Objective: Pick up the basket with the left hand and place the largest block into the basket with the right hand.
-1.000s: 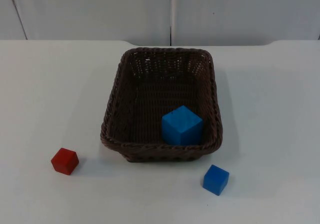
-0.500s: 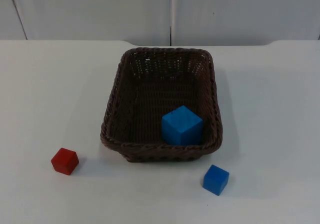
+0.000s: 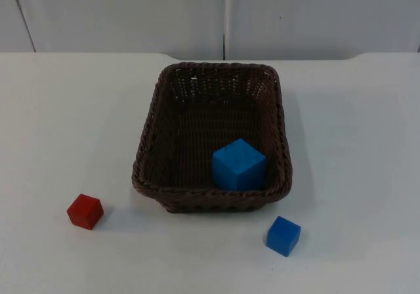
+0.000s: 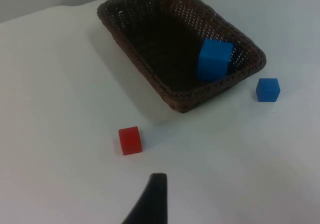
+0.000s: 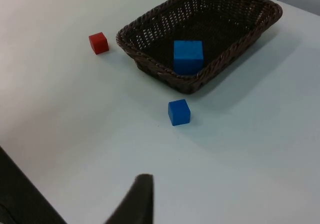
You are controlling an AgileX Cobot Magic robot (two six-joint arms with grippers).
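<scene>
The dark brown woven basket sits flat on the white tabletop, and the large blue block is already inside it, tucked into the basket's near right corner and resting against the wicker wall. Just outside that same corner, close to the basket but not touching it, lies the small blue block. Off the basket's near left corner, a bit farther out, sits the small red block (all three are cubes, and the one in the basket is clearly the biggest).

From the left wrist view, the left end effector hangs above the tabletop well back from the basket, with the red block between it and the basket; whether its fingers are open or closed, I cannot tell. The right end effector hovers well apart from the basket too, the small blue block lying between them, and again its fingers' state cannot be told.
</scene>
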